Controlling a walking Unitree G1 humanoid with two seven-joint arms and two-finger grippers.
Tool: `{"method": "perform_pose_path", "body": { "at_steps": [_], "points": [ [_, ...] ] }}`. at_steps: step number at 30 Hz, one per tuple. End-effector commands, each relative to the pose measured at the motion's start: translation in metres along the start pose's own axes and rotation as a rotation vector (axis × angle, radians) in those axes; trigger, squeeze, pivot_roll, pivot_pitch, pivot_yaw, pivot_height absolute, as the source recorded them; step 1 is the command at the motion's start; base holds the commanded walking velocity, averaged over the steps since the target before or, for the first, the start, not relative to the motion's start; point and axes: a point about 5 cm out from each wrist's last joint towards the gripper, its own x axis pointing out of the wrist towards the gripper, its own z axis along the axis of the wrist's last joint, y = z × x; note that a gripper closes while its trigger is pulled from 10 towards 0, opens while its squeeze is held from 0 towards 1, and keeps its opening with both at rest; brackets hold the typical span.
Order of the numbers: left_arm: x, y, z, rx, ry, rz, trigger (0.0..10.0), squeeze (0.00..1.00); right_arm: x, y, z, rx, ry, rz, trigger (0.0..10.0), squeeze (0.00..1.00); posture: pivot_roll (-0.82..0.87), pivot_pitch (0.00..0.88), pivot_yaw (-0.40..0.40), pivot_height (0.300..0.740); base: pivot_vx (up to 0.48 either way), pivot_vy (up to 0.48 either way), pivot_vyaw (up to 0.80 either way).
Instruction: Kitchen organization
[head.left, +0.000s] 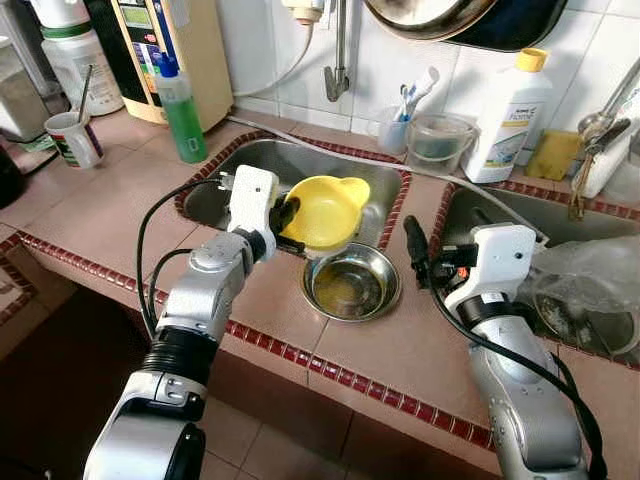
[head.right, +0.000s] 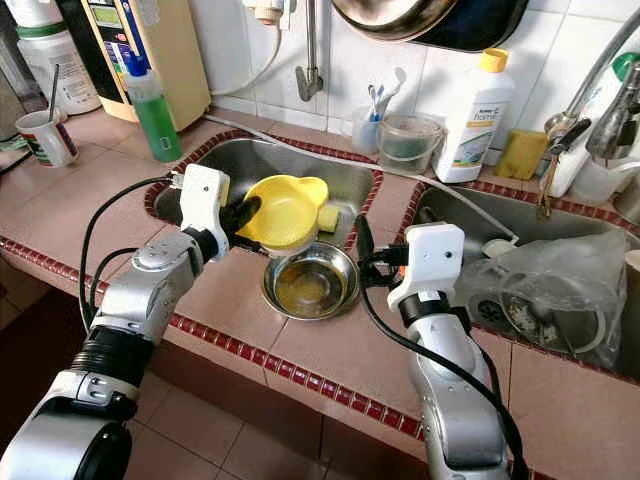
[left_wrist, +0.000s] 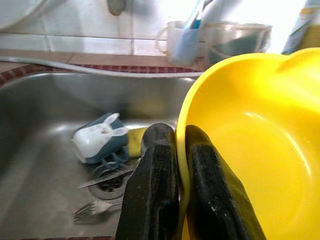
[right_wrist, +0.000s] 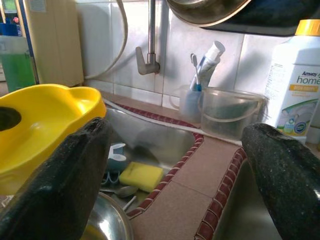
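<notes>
Over the left sink (head.left: 210, 195), your left gripper (head.left: 285, 217) is clamped on the rim of the yellow bowl (head.left: 325, 208), one finger inside the wall and one outside, holding it tilted in the air above the basin's near edge. Just below it, a steel bowl (head.left: 350, 285) sits on the tiled counter (head.left: 120, 215) with a film of yellowish liquid in it. Your right gripper (head.left: 418, 252) hovers beside the steel bowl with its fingers spread wide and nothing between them. You look to be mid-carry with the yellow bowl, so the step in hand is relocating it, likely either stacking it or setting it down. Next, choose a landing spot: the basin already holds a sponge (right_wrist: 141, 176), a small blue and white item (left_wrist: 100, 142) and a fork (left_wrist: 95, 212), so lower it slowly and level it before you release.
</notes>
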Motion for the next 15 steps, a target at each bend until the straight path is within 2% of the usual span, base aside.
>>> {"method": "perform_pose_path", "body": {
  "at_steps": [1,7,9,11,15],
  "points": [
    [0.002,-0.002,0.012,0.003,-0.038,-0.024,10.0,0.00,0.003,-0.002,0.005,-0.005,-0.028,-0.002,10.0,0.00,-0.05,0.000,0.025,0.740,0.000,0.000,0.00],
    [0.004,0.004,0.020,0.039,-0.076,-0.003,10.0,0.00,0.002,-0.002,0.009,0.005,-0.053,-0.004,10.0,0.00,-0.05,0.000,0.028,0.740,0.000,0.000,0.00],
    [0.004,0.008,0.023,0.073,-0.106,0.038,10.0,0.00,0.002,-0.003,0.012,0.010,-0.072,-0.024,10.0,0.00,-0.05,0.000,0.028,0.740,0.000,0.000,0.00],
    [0.005,0.009,0.018,0.080,-0.104,0.056,10.0,0.00,0.003,-0.007,0.013,0.018,-0.084,-0.065,10.0,0.00,-0.05,0.000,0.034,0.740,0.000,0.000,0.00],
    [0.006,0.005,0.011,0.124,-0.089,0.030,10.0,0.00,0.004,-0.008,0.012,0.016,-0.089,-0.073,10.0,0.00,-0.06,0.000,0.034,0.740,0.000,0.000,0.00]
  ]
}}
